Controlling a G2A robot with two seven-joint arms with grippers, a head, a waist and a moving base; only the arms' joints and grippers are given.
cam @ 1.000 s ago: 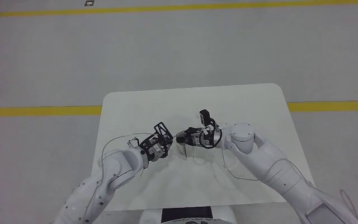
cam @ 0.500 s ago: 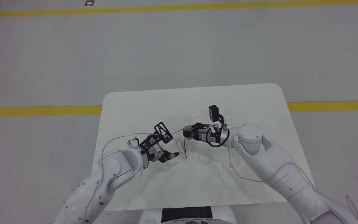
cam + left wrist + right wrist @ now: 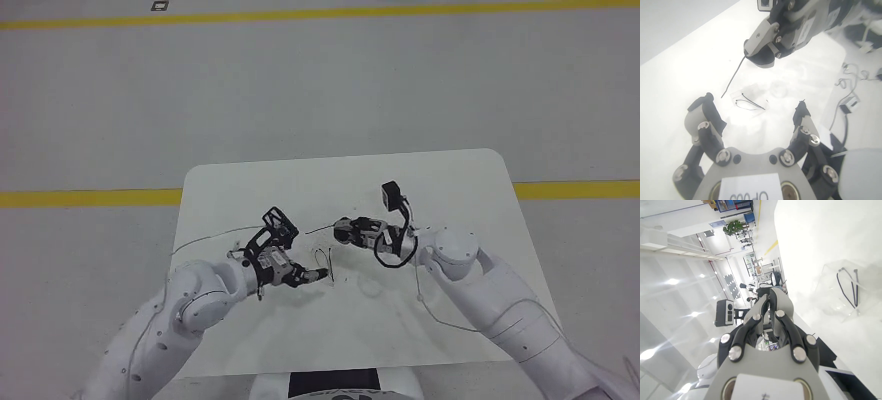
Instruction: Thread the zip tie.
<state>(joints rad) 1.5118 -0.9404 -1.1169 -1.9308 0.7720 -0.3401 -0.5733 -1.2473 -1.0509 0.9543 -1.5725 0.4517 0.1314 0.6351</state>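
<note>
1. left gripper [image 3: 755,102] [image 3: 305,277]: jaws released, spread wide, nothing between them. Sits over mid-surface [image 3: 450,190], a little toward the left edge and just beside item 4.
2. right gripper [image 3: 753,56] [image 3: 770,292] [image 3: 342,232]: jaws clenched on one end of item 3. Approx. centre of the surface, on the far-edge side of the left gripper and apart from it.
3. zip tie [image 3: 733,75] [image 3: 320,229]: black, thin, near straight. Long axis runs approx. parallel to the far edge. Free tip points toward the left edge and touches nothing, stopping short of the left gripper's fingers [image 3: 704,106].
4. clear bag [image 3: 753,94] [image 3: 838,298] [image 3: 325,268]: flat on the surface between the two grippers. Holds spare ties [image 3: 747,103] [image 3: 851,289], black; count unclear.
</note>
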